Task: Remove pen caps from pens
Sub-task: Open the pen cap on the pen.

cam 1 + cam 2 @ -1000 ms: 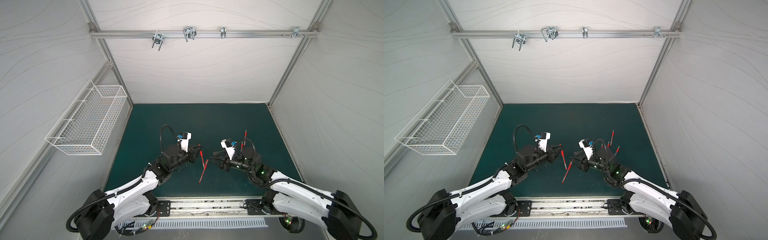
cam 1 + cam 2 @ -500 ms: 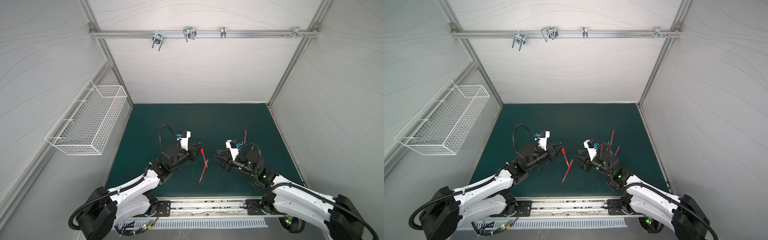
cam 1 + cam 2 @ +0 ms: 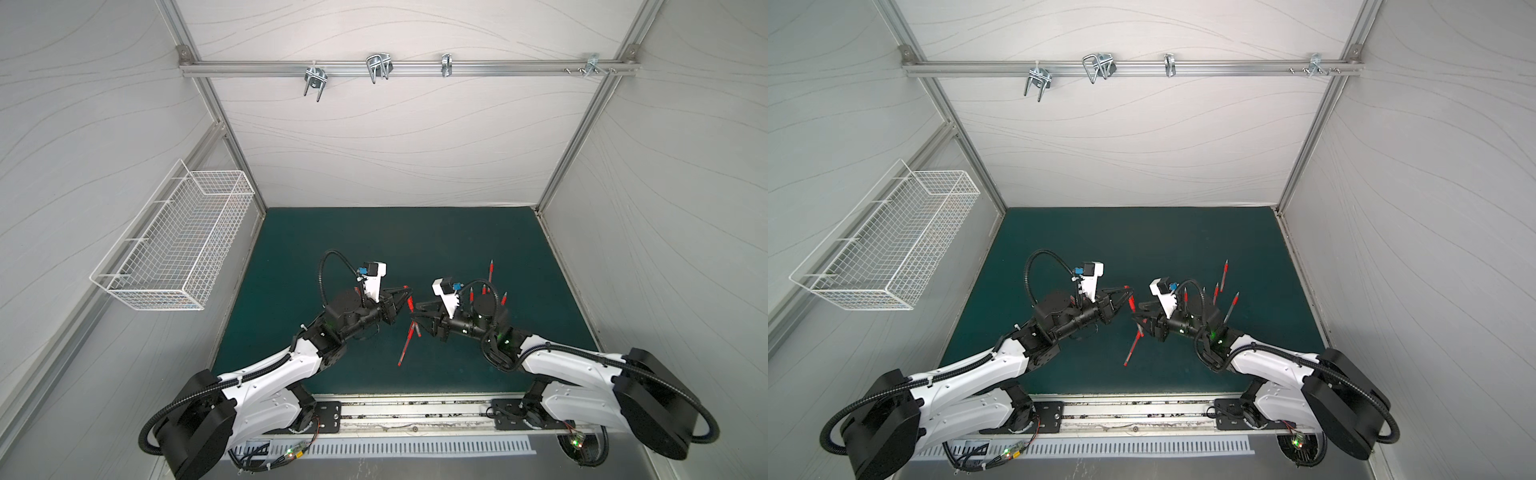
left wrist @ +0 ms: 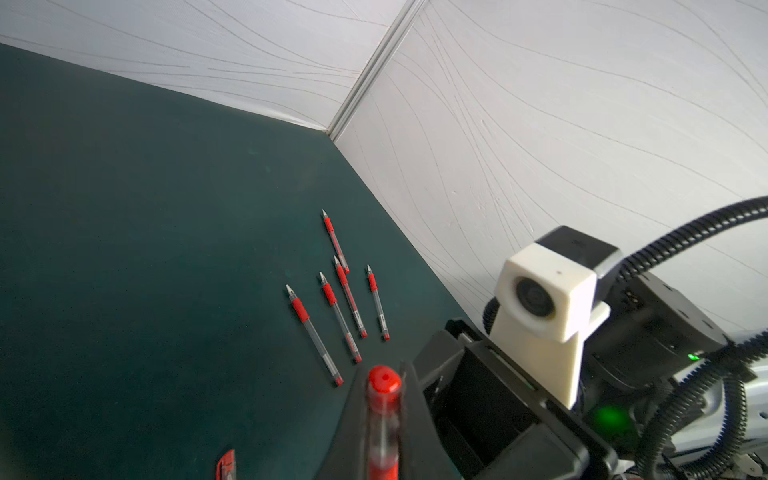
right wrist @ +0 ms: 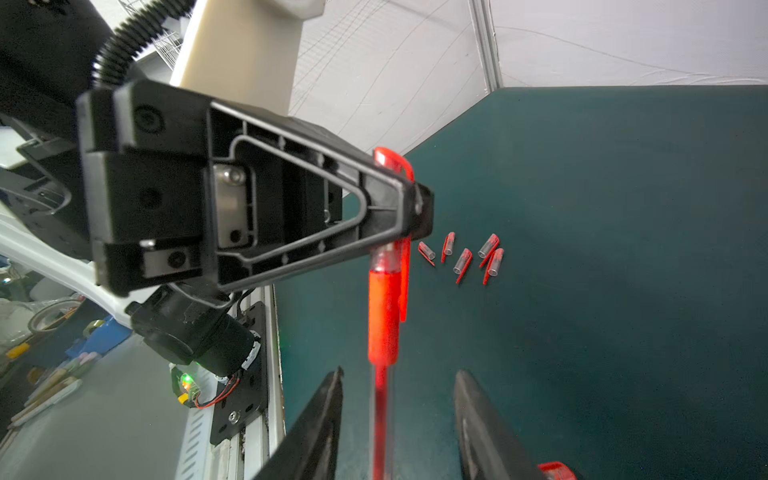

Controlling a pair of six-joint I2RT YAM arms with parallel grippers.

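Dark-green mat (image 3: 374, 249) for a floor, boxed in on three sides by white walls (image 3: 374, 145) with faint wavy lines, aluminium posts (image 3: 242, 166) in the corners. High on the back wall, a rail (image 3: 519, 68) hung with metal hooks (image 3: 316, 78). On the left wall, a white wire basket (image 3: 178, 249), clear of the mat. Along the near edge, a metal track (image 3: 415, 411) under both arm bases.

Mid-mat and raised above it, the left gripper (image 5: 411, 208), pinched tight on a pen (image 5: 382, 307) by its capped end, cap (image 5: 391, 161) on, clip down the side. Facing it tip to tip, the right gripper (image 5: 399, 372): jaws spread, the pen's barrel hanging between the fingers, a gap either side, no contact.

Flat on the mat's right half, in the left wrist view, five loose pens (image 4: 329, 293), uncapped, roughly parallel, tips toward the far corner; in both top views, partly hidden behind the right arm. Flat on the mat in the right wrist view, beyond the left gripper, five caps (image 5: 462, 262) in a tight cluster, clear bodies, red clips.
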